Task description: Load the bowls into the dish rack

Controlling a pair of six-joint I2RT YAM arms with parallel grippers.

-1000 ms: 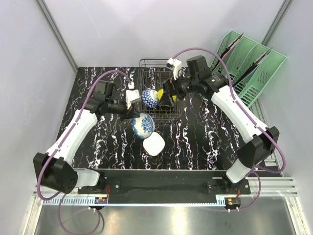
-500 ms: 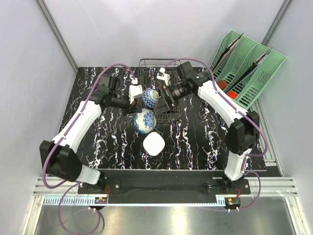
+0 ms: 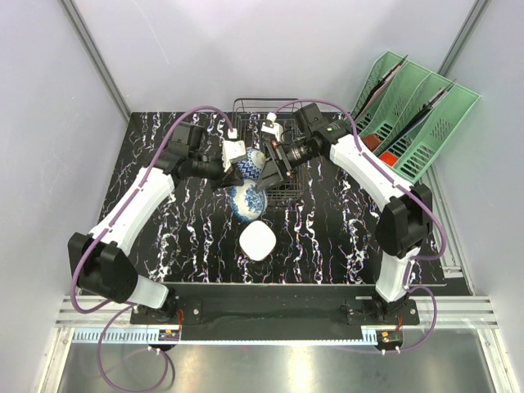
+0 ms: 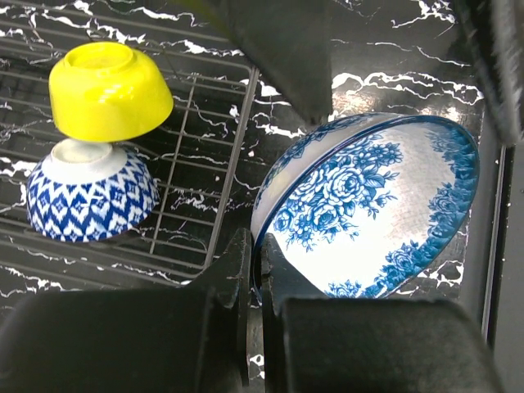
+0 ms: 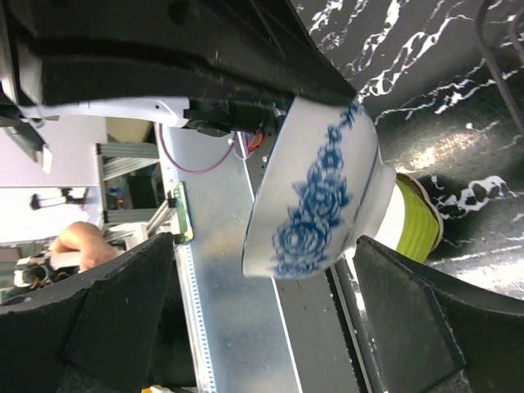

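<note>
- The left end effector (image 4: 255, 266) is clenched on the rim of the blue floral bowl (image 4: 368, 213). It holds the bowl tilted just outside the dish rack (image 4: 230, 164), likely so it can slot in edgewise.
- The right end effector (image 3: 274, 168) hovers beside it, released and empty.
- Inside the rack, a yellow bowl (image 4: 110, 90) sits beside a diamond-patterned bowl (image 4: 90, 196).

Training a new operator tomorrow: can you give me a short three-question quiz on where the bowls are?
1. True or false: the plain white bowl is inside the dish rack.
2. Which does the left end effector grip? A) the plain white bowl B) the blue floral bowl C) nothing
3. How many bowls does the left wrist view show in the rack?
Key: 1 false, it sits on the table; 2 B; 3 two, the yellow bowl and the diamond-patterned bowl.
</note>
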